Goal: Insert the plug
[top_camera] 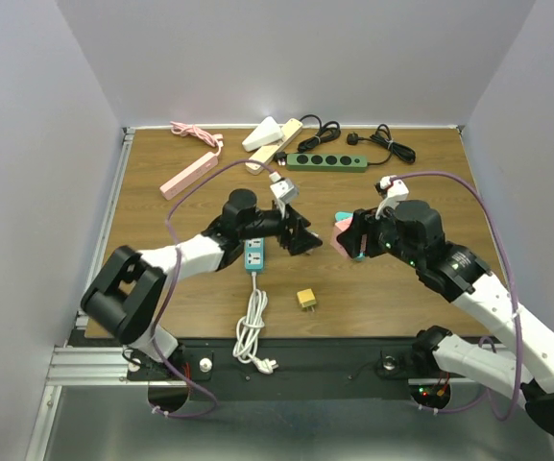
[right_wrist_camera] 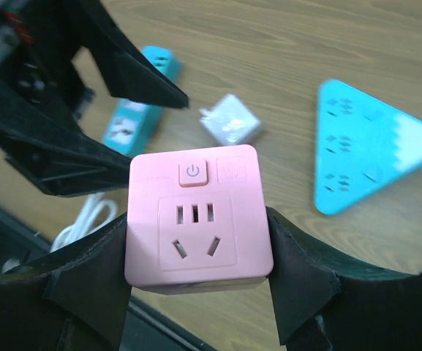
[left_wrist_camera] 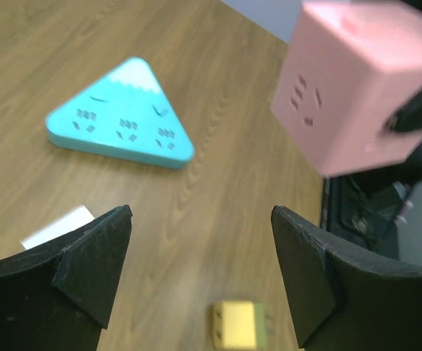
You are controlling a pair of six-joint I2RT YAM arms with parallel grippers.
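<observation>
My right gripper (top_camera: 351, 242) is shut on a pink cube socket (right_wrist_camera: 200, 219), held above the table with its socket face toward the wrist camera. The cube also shows in the left wrist view (left_wrist_camera: 357, 88), at the upper right, ahead of my left gripper. My left gripper (left_wrist_camera: 200, 219) is open and empty, hovering at the table's middle (top_camera: 303, 237) and facing the right gripper. A small yellow plug (left_wrist_camera: 240, 325) lies on the wood below and between the left fingers; it also shows in the top view (top_camera: 306, 299), nearer the front edge.
A teal triangular power strip (right_wrist_camera: 364, 146) lies under the right gripper. A small white adapter (right_wrist_camera: 229, 121) and a teal-and-white strip (top_camera: 253, 254) with a coiled white cable (top_camera: 251, 331) lie near the left gripper. Pink (top_camera: 188, 175), cream (top_camera: 275, 134) and green (top_camera: 326, 162) strips lie at the back.
</observation>
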